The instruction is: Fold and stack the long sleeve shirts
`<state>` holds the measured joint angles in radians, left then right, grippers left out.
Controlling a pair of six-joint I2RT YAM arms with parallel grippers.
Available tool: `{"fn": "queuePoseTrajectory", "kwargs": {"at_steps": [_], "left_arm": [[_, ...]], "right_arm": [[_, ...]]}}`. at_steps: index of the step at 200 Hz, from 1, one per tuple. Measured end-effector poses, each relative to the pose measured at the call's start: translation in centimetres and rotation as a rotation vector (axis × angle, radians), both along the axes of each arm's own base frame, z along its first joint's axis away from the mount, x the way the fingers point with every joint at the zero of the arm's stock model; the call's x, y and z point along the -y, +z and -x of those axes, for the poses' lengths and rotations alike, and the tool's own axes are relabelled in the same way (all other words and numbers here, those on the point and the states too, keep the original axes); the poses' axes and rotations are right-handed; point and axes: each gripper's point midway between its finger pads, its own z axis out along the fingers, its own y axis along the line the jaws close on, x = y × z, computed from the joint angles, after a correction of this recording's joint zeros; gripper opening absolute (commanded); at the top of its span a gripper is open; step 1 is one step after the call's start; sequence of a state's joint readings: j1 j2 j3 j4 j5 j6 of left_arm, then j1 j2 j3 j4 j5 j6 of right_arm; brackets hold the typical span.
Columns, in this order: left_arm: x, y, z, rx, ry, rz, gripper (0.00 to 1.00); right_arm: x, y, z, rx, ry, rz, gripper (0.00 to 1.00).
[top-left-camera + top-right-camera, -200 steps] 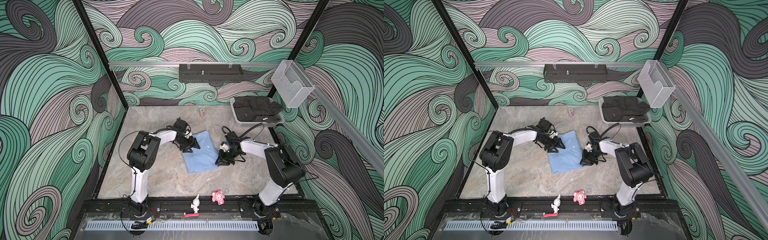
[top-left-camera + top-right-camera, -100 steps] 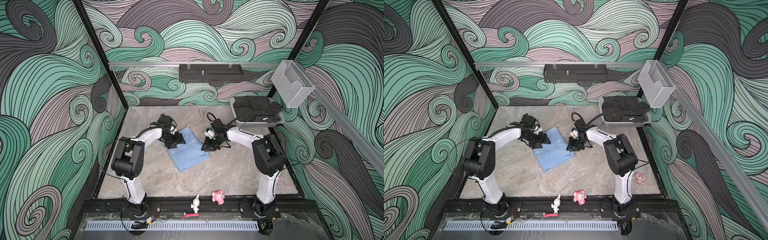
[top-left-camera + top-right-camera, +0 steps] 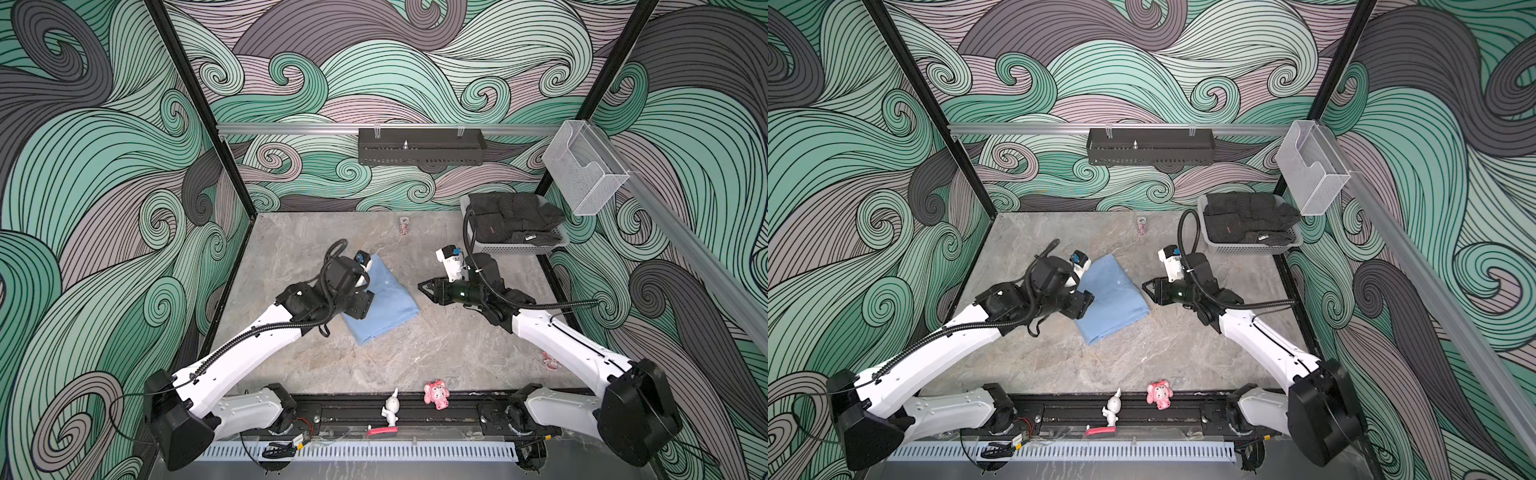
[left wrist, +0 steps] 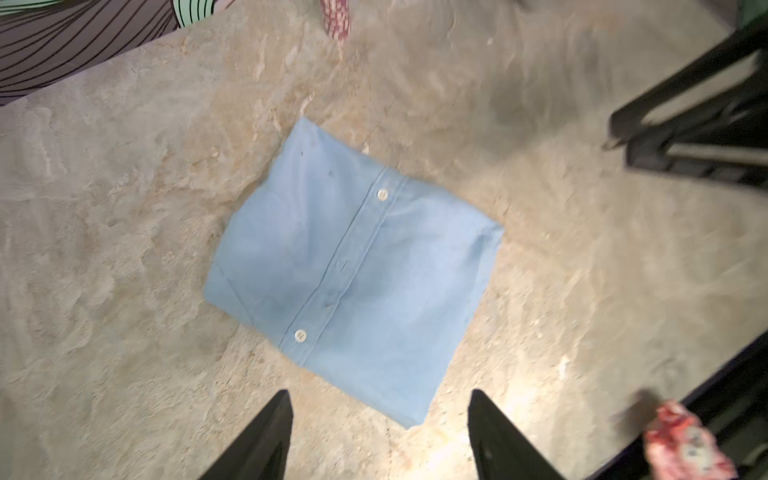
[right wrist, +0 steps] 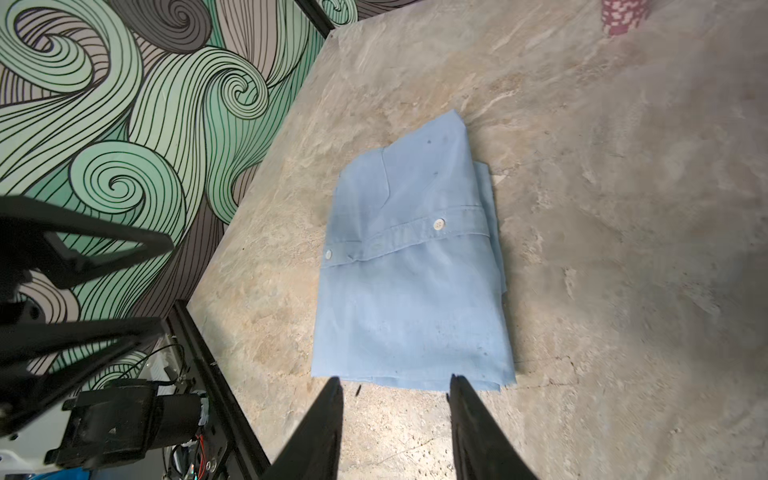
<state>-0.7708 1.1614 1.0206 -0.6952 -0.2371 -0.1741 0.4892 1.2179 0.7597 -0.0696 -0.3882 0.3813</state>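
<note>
Grey stone table (image 3: 436,345), wave-patterned walls. Folded shirt (image 3: 386,303) flat, left of centre. Left pincer (image 4: 379,395) and right pincer (image 5: 395,378), earlier at its edges, now open, empty, drawn back. Fold apparently finished; stacking next.

hidden under left arm (image 3: 338,286) in both top views: part of light-blue shirt (image 3: 388,305) | cut by edge: checkered thing (image 4: 336,16) | blurred beyond telling: red-white lump (image 4: 685,446)

Shirt (image 3: 388,305) on table (image 3: 415,353) between left pincer (image 4: 378,399) and right pincer (image 5: 395,380); basket (image 3: 515,248) back-right.
</note>
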Motion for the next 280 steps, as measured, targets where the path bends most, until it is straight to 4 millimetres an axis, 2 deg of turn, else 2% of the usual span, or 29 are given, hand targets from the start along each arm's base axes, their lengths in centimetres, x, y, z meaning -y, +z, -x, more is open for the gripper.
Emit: {"fn": "queuePoseTrajectory", "kwargs": {"at_steps": [10,17,21,37,51,80,124,181,280], "left_arm": [[-0.6,-1.7,0.6,-0.016,0.008,-0.045,0.83],[-1.0,-2.6,0.8,-0.028,0.025,-0.063,0.97],[-1.3,-3.1,0.9,-0.034,0.031,-0.074,0.98],[-1.9,-4.4,1.1,-0.056,0.071,-0.087,0.98],[-1.6,-5.1,1.3,-0.06,0.073,-0.114,0.99],[1.0,-7.1,2.1,-0.063,0.003,-0.26,0.99],[4.4,-10.3,2.1,-0.056,-0.068,-0.469,0.98],[4.8,-14.8,1.8,-0.103,-0.093,-0.62,0.99],[6.2,-15.2,-3.0,-0.063,-0.1,-0.655,0.99]], "right_arm": [[0.4,-0.9,0.2,-0.017,-0.015,0.01,0.35],[0.8,-1.5,0.3,-0.029,-0.024,0.015,0.33],[0.9,-1.8,0.4,-0.033,-0.028,0.018,0.32],[1.7,-2.5,0.8,-0.045,-0.049,0.016,0.31],[2.5,-2.7,1.2,-0.034,-0.069,0.014,0.31],[4.1,-2.6,1.9,0.002,-0.113,0.005,0.31],[5.9,-3.2,3.0,0.023,-0.169,-0.005,0.31],[7.3,-3.3,4.3,0.056,-0.202,-0.018,0.32],[8.4,-3.8,4.2,0.049,-0.24,-0.008,0.34]]}}
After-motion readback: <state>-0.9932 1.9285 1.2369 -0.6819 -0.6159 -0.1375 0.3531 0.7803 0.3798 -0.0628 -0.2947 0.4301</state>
